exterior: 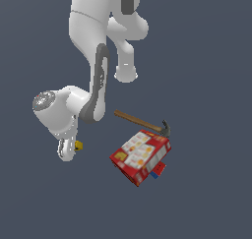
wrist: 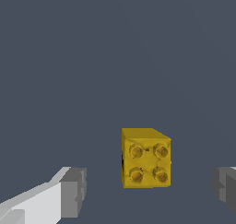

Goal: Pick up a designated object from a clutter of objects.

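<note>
The designated object is a tiny yellow-orange studded block (wrist: 146,158). In the exterior view it peeks out (exterior: 78,145) beside the arm's hand at the exterior view's left. My gripper (wrist: 150,191) is open, and in the wrist view the block lies between the two grey fingertips (wrist: 73,191), with gaps on both sides. In the exterior view the gripper (exterior: 66,149) is mostly hidden by the white hand. The rest of the clutter sits apart at the exterior view's right: a wooden-handled hammer (exterior: 140,121), a red box (exterior: 141,156) and a small blue-red piece (exterior: 158,171).
The floor is plain dark grey. The hammer leans by the red box's far side, and the blue-red piece pokes out from under the box's near right edge. The white arm rises above the block.
</note>
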You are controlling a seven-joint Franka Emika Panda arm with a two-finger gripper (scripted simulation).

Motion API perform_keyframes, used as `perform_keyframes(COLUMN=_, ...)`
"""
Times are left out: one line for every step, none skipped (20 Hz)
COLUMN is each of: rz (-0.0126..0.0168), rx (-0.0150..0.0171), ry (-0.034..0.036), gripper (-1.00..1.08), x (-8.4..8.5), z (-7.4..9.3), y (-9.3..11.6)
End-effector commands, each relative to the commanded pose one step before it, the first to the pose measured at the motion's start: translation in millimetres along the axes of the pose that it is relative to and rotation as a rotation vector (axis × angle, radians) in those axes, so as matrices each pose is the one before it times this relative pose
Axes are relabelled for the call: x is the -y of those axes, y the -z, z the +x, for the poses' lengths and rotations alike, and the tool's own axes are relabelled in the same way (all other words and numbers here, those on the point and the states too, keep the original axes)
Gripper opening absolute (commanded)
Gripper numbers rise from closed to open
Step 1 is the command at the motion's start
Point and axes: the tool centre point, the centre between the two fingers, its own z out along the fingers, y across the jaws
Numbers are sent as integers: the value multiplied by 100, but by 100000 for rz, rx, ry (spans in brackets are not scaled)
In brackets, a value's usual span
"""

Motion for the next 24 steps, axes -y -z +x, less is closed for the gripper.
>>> perform_keyframes(rz=-96, rx=29, ry=-193, gripper=100, x=-91, z=-8, y=-1394)
perform_keyframes(rz=8, rx=-9, ry=-68, gripper=100, x=-10, z=11, y=-451)
perform_keyframes(rz=8, rx=-9, ry=-47, gripper=100, x=2, z=10, y=-369)
perform_keyframes(rz=0, rx=0, ry=0, gripper=100, x=23, z=-5, y=-295)
perform_keyframes(rz=0, rx=0, ry=0, gripper=100, x=27, z=5, y=-217)
perform_keyframes(rz=0, rx=0, ry=0, gripper=100, x=29, z=12, y=-143)
perform_keyframes(rz=0, rx=0, ry=0, gripper=100, x=24, z=13, y=-78)
perform_keyframes(rz=0, rx=0, ry=0, gripper=100, x=9, z=6, y=-24)
perform_keyframes(rz=0, rx=0, ry=0, gripper=-100, x=0, z=0, y=0)
perform_keyframes(rz=0, rx=0, ry=0, gripper=-100, x=0, z=0, y=0)
perform_keyframes(rz=0, rx=0, ry=0, gripper=-100, x=0, z=0, y=0)
perform_keyframes(rz=0, rx=0, ry=0, gripper=-100, x=0, z=0, y=0)
perform_keyframes(rz=0, rx=0, ry=0, gripper=-100, x=0, z=0, y=0)
perform_keyframes(rz=0, rx=0, ry=0, gripper=-100, x=0, z=0, y=0)
perform_keyframes(rz=0, rx=0, ry=0, gripper=-100, x=0, z=0, y=0)
perform_keyframes(rz=0, rx=0, ry=0, gripper=-100, x=0, z=0, y=0)
perform_keyframes(rz=0, rx=0, ry=0, gripper=-100, x=0, z=0, y=0)
perform_keyframes(rz=0, rx=0, ry=0, gripper=-100, x=0, z=0, y=0)
perform_keyframes(rz=0, rx=0, ry=0, gripper=-100, x=1, z=-10, y=17)
perform_keyframes(rz=0, rx=0, ry=0, gripper=-100, x=3, z=-13, y=26)
perform_keyframes(rz=0, rx=0, ry=0, gripper=-100, x=9, z=-39, y=78)
perform_keyframes(rz=0, rx=0, ry=0, gripper=-100, x=16, z=-66, y=130)
perform_keyframes(rz=0, rx=0, ry=0, gripper=-100, x=22, z=-92, y=183)
perform_keyframes(rz=0, rx=0, ry=0, gripper=-100, x=29, z=-119, y=235)
